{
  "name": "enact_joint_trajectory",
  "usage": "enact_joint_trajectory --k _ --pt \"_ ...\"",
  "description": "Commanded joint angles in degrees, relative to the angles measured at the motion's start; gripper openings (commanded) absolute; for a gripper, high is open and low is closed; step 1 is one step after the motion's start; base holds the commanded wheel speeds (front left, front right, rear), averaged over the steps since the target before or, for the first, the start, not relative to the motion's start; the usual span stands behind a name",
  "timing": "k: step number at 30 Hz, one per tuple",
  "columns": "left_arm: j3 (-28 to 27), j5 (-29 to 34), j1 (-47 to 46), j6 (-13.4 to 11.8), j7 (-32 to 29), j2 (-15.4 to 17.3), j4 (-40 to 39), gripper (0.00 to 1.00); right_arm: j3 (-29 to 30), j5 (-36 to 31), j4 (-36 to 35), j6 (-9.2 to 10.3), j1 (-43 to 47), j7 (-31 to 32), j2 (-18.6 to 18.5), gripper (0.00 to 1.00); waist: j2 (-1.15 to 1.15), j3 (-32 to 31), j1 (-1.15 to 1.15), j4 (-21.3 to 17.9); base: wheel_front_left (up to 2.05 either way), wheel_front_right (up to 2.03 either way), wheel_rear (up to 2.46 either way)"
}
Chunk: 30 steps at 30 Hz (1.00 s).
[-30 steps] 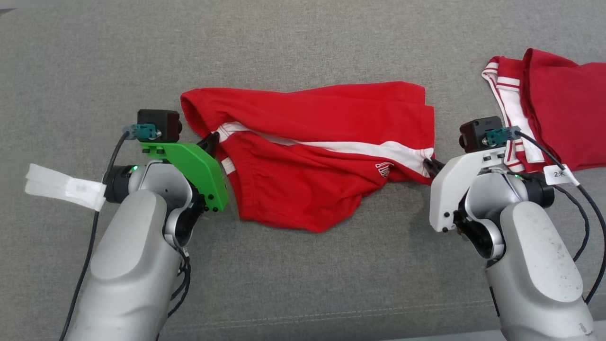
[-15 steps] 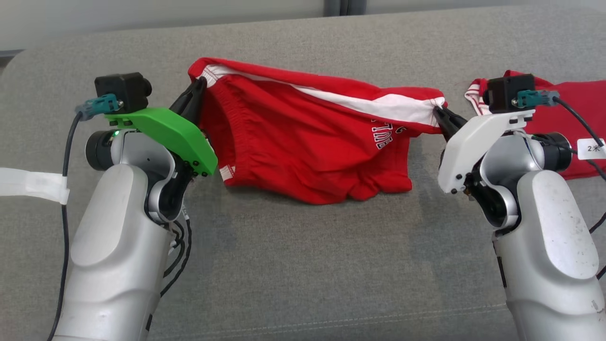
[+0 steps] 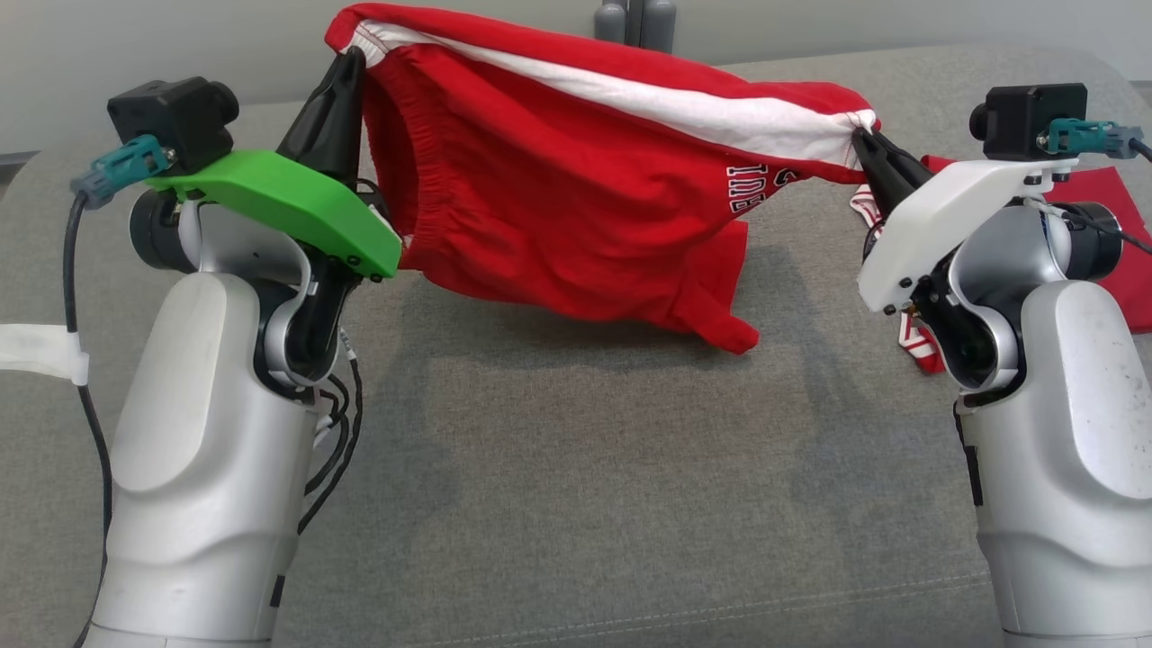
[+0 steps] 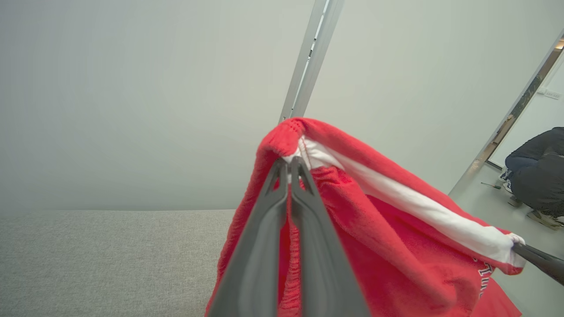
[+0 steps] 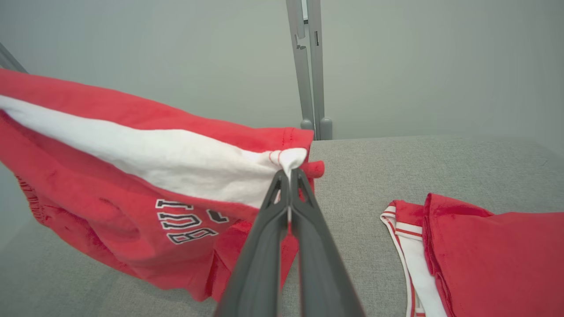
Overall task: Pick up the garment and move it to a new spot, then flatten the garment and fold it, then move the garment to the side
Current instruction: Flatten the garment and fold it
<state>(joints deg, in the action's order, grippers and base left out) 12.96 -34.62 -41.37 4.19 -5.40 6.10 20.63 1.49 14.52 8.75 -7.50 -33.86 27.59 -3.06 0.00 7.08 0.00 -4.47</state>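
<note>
The garment [image 3: 558,207] is a pair of red shorts with a white side stripe and white lettering, hanging in the air above the grey cushion. My left gripper [image 3: 346,67] is shut on its waistband corner at the upper left. My right gripper [image 3: 866,144] is shut on the stripe's hem end at the right. The cloth sags between them, its lowest corner close to the cushion. In the left wrist view the left gripper [image 4: 291,164] pinches the garment [image 4: 396,246] at the white stripe's end. The right gripper [image 5: 290,172] pinches the garment [image 5: 110,176] at a bunched white tip.
A second red garment [image 3: 1125,234] with white trim lies on the grey cushion [image 3: 576,468] at the right, partly behind my right arm; the right wrist view shows this second garment [image 5: 493,251] too. A grey post [image 3: 634,22] stands behind the cushion. A person [image 4: 535,176] crouches far off.
Both grippers have lifted the garment off the cushion, from lying flat to hanging stretched between them. The head camera has tilted up, bringing the wall and post into view.
</note>
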Motion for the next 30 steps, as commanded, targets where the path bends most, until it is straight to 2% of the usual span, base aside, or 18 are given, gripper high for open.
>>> enact_joint_trajectory --k 1,7,13,18,23,30 --pt "0.09 0.38 -0.53 -0.45 -0.05 -0.40 0.09 0.00 0.31 0.95 0.23 0.03 -0.47 -0.30 -0.16 0.00 0.00 0.54 0.00 -0.12 0.00 0.00 0.00" --pt "0.65 -0.53 -3.66 -0.26 -2.18 -0.11 1.68 0.00 -0.45 7.09 4.05 0.02 -4.28 -0.85 0.10 0.00 0.00 6.06 0.00 -0.99 0.00 0.00 0.00" --pt "-1.43 -0.70 -14.95 0.39 -2.29 2.24 4.56 0.00 -2.91 9.12 12.39 0.01 -17.97 -6.02 0.06 0.00 0.00 15.18 0.00 -2.80 0.00 0.00 0.00" --pt "-3.34 -2.49 -27.27 1.80 -2.98 4.74 5.15 0.00 -2.42 6.04 19.93 0.02 -33.54 -12.47 0.11 0.00 0.00 22.46 0.00 -3.78 0.00 0.00 0.00" --pt "-4.84 -5.10 -37.83 2.69 -1.94 5.77 4.46 0.00 0.90 0.95 25.57 0.02 -46.69 -19.61 0.13 0.00 0.00 27.24 0.00 -3.53 0.00 0.00 0.00" --pt "-4.76 -5.20 -44.70 3.17 3.50 7.48 3.80 0.00 5.53 -4.11 29.64 0.05 -56.21 -28.77 0.09 0.00 0.00 29.95 0.00 -2.79 0.00 0.00 0.00"
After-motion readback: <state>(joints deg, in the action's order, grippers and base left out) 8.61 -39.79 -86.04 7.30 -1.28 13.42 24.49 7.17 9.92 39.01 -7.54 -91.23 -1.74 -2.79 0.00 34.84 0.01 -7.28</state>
